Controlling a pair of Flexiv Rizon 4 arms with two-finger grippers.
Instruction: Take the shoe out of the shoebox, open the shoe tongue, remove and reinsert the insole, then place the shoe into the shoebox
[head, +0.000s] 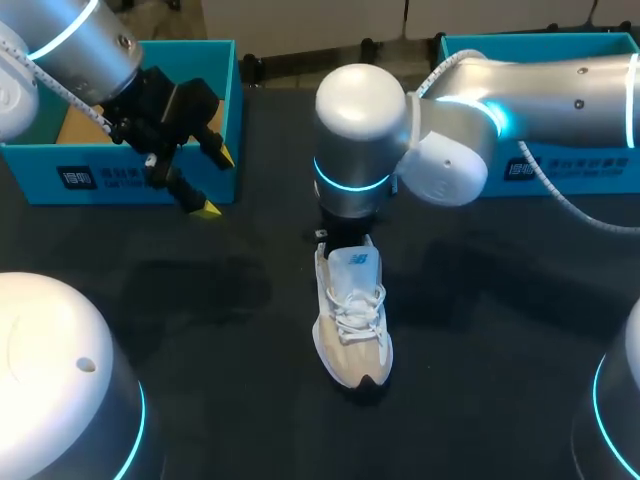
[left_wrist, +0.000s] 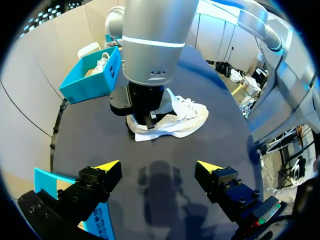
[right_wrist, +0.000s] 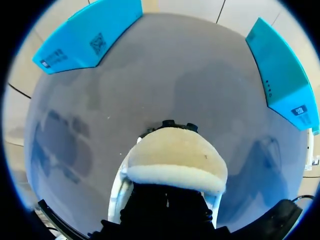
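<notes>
The shoe (head: 352, 320) stands upright on its sole in the middle of the table (head: 200, 300), out of both boxes and well apart from them, with dark table surface on every side. Our right arm (head: 350, 150) comes down over its heel. The right gripper (left_wrist: 146, 112) sits at the heel opening, and we cannot tell whether it grips. Our left gripper (head: 218, 183) hangs wide open and holds nothing, near the front right corner of the left box (head: 120, 175). The right box (head: 575, 172) stands at the far right edge.
</notes>
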